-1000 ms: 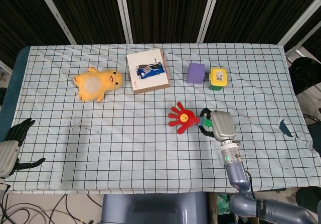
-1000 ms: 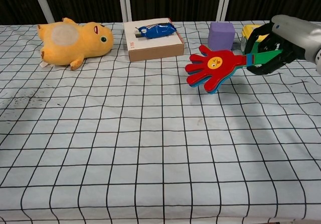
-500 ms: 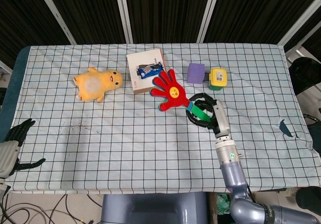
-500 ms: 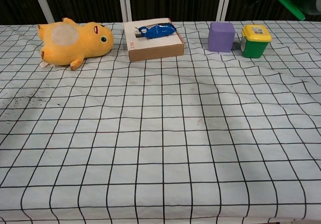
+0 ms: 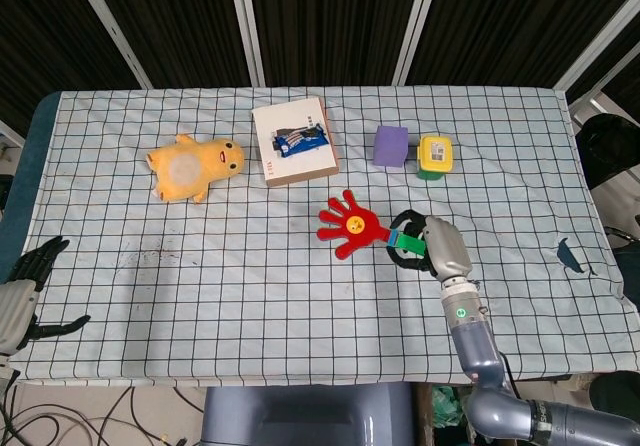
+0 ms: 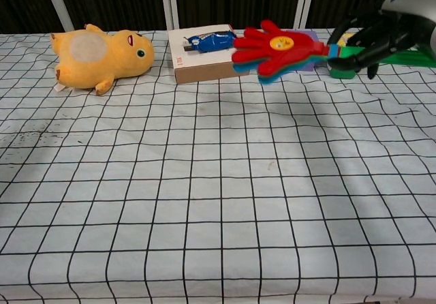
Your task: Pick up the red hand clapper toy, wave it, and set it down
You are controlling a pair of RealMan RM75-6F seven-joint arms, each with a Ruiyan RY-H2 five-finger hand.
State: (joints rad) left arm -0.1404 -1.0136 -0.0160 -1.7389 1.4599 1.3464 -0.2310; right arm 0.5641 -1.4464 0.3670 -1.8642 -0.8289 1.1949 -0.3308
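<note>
The red hand clapper toy hangs in the air over the table's right middle, its red palm pointing left and its green handle running right. My right hand grips that green handle, black fingers wrapped round it. The toy's blue and green back layers show under the red palm in the chest view. My left hand rests off the table's front left corner, fingers apart, holding nothing; the chest view does not show it.
On the checked cloth lie a yellow plush toy at the left, a white box with a blue packet behind the middle, a purple cube and a yellow-lidded green pot at the back right.
The right hand swung the clapper up toward the white box half a second ago, then brought it back down and forward; it is now lower and nearer the front.
</note>
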